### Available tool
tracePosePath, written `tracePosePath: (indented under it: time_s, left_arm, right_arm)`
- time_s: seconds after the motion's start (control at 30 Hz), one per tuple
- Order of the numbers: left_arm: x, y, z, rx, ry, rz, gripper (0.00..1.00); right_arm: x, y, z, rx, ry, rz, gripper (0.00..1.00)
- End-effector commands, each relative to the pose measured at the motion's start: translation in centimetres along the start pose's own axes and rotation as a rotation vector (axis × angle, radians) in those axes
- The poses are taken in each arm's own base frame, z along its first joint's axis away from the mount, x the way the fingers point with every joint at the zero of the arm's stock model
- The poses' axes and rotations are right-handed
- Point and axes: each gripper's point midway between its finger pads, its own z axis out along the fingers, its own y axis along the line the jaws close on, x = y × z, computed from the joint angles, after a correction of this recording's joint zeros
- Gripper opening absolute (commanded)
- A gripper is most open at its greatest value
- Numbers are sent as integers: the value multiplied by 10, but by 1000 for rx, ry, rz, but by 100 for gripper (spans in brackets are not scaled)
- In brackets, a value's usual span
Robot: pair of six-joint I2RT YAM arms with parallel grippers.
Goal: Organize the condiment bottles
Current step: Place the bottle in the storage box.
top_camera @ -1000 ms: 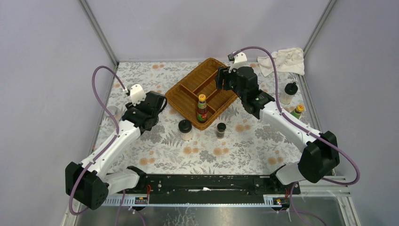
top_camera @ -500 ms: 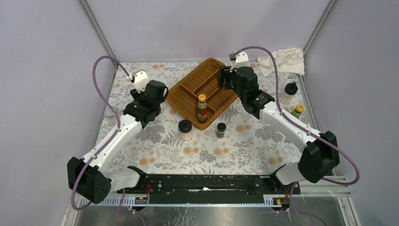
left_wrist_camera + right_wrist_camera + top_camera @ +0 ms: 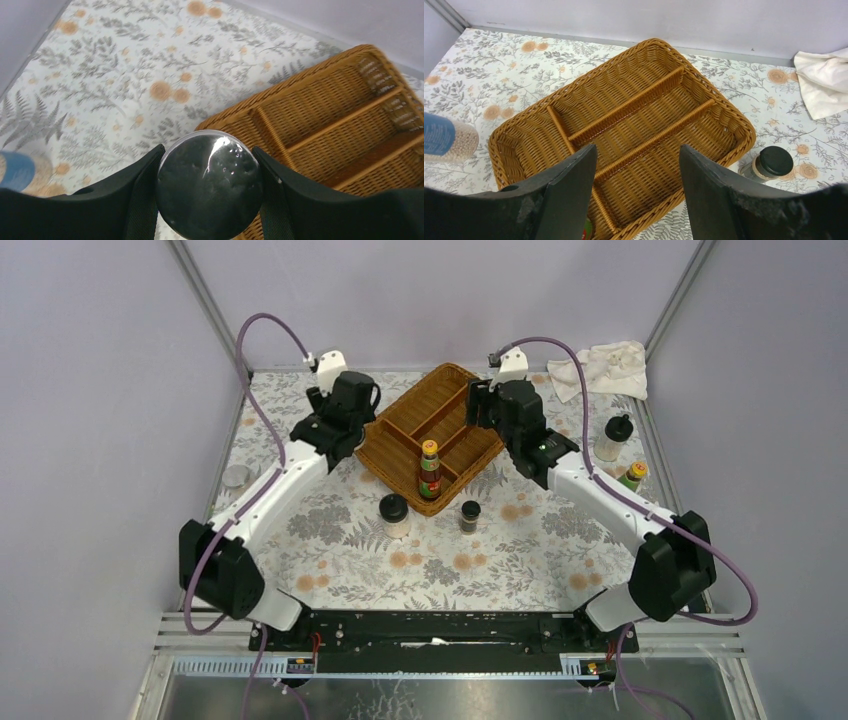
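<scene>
Barely begun: sauce bottle (image 3: 429,470) in tray (image 3: 584,85); left tool (image 3: 207,152) grips shiny-capped bottle (image 3: 209,195), tray's 9 o'clock; right tool (image 3: 638,150) open; other bottles (image 3: 469,515) loose.

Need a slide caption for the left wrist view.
Left gripper clamps a black-capped bottle at a corner of the wicker tray.
</scene>
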Motion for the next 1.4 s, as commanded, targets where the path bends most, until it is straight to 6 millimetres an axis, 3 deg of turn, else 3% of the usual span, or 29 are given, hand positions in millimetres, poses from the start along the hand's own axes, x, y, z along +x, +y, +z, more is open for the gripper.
tracePosePath:
  time_s: [0.0, 0.23, 0.7, 1.37]
  left_arm:
    - [-48, -39, 10, 100, -108, -44, 0]
    - [-55, -81, 46, 166, -80, -18, 0]
    - [-71, -125, 105, 304, -89, -17, 0]
    - [-51, -191, 134, 584, -96, -13, 0]
  right_arm:
    - [-31, -15, 5, 74, -67, 5, 68]
    - [-30, -35, 15, 149, -63, 26, 69]
    - [-26, -53, 44, 240, -59, 31, 69]
    - [-17, -69, 49, 316, -66, 3, 68]
